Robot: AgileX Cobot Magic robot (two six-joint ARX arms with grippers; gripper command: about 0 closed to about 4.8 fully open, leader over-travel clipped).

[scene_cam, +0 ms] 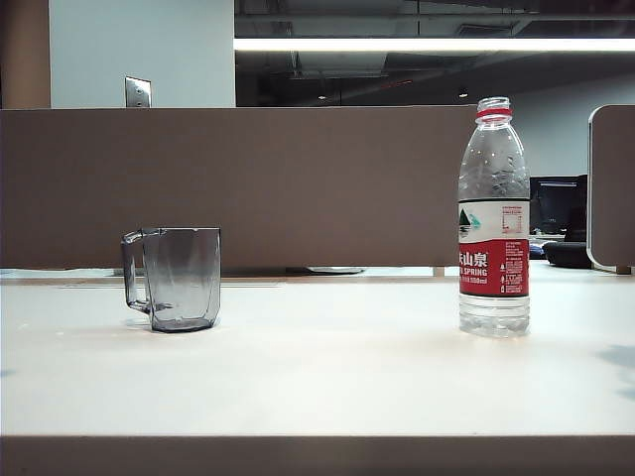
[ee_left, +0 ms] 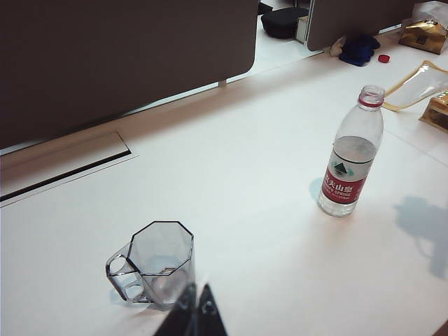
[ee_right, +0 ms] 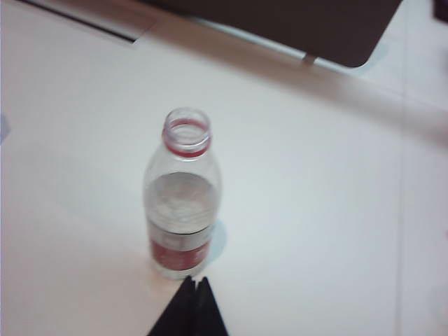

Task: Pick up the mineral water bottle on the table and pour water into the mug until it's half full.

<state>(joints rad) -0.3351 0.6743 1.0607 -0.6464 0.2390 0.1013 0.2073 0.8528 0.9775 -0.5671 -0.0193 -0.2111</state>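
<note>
The mineral water bottle (scene_cam: 493,218) stands upright and uncapped on the right of the table (scene_cam: 317,367), partly filled with water. The smoky grey mug (scene_cam: 173,278) stands on the left, handle turned leftward. Neither gripper shows in the exterior view. In the left wrist view my left gripper (ee_left: 197,290) is shut, its black tips well above and away from the mug (ee_left: 155,262), with the bottle (ee_left: 350,164) farther off. In the right wrist view my right gripper (ee_right: 195,280) is shut with nothing in it, its tips well above the base of the bottle (ee_right: 182,192).
A brown partition (scene_cam: 238,183) runs along the table's back edge. A cable slot (ee_left: 66,171) lies in the tabletop behind the mug. Packets (ee_left: 420,84) and a small red cap (ee_left: 383,58) lie beyond the bottle at the far side.
</note>
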